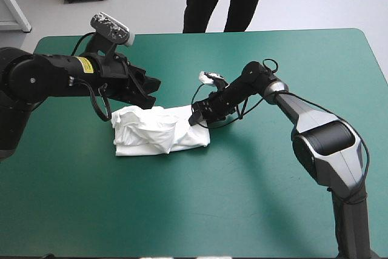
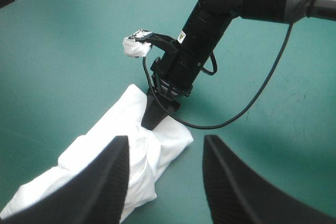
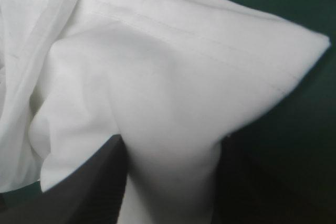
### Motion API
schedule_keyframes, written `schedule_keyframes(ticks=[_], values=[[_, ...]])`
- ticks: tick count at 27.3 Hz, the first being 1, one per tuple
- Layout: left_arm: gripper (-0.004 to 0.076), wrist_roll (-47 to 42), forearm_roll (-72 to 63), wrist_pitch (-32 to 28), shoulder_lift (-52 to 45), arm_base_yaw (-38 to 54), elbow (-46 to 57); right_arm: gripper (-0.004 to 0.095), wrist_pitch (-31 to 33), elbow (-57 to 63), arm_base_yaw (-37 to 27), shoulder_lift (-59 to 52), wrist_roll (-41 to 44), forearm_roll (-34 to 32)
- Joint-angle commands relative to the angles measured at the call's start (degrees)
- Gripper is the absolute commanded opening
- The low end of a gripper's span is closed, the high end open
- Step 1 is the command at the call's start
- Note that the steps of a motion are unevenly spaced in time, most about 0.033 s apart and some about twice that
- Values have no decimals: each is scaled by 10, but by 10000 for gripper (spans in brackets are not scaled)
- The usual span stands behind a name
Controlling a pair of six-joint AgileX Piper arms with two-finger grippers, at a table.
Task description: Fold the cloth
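The white T-shirt (image 1: 159, 128) lies on the table's middle as a crumpled, partly folded bundle. My right gripper (image 1: 197, 116) is at the bundle's right end, low on the cover, closing on the T-shirt. In the left wrist view the right gripper (image 2: 151, 120) comes to one point on the T-shirt (image 2: 131, 145). In the right wrist view the T-shirt (image 3: 157, 77) fills the picture, and a fold runs between the fingers of the right gripper (image 3: 170, 142). My left gripper (image 1: 148, 88) hovers open high above the bundle's far left edge. In its own view the left gripper (image 2: 165, 182) holds nothing.
The teal-green cover (image 1: 254, 198) runs bare around the bundle toward the front and right edges. The table's far edge (image 1: 200, 33) lies behind both arms.
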Motion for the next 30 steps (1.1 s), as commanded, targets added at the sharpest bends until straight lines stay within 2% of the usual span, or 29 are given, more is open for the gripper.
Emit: schedule_keyframes(ticks=[1,2,3,4,7,15,22,30], values=[[330,-2,-15,16,-23,-1,-13,241,26,-8,10,-12,1,3],[330,-2,-15,16,-24,-1,-13,166,24,-8,10,-12,0,4],[330,-2,-12,16,-29,-1,-13,27,15,-8,10,-12,-4,2],[330,-2,-11,16,-32,-1,-13,-15,10,-8,10,-14,-4,1],[330,-2,-11,16,-40,-1,-13,-7,9,-23,10,-16,7,-30],[330,-2,-15,16,-57,-1,-13,-7,57,-98,-15,-40,95,-250],[330,-2,-26,16,-67,-1,-13,-9,72,-76,-101,-110,114,-323],[330,-2,-34,16,-72,-1,-13,-7,72,33,-234,-216,93,-369]])
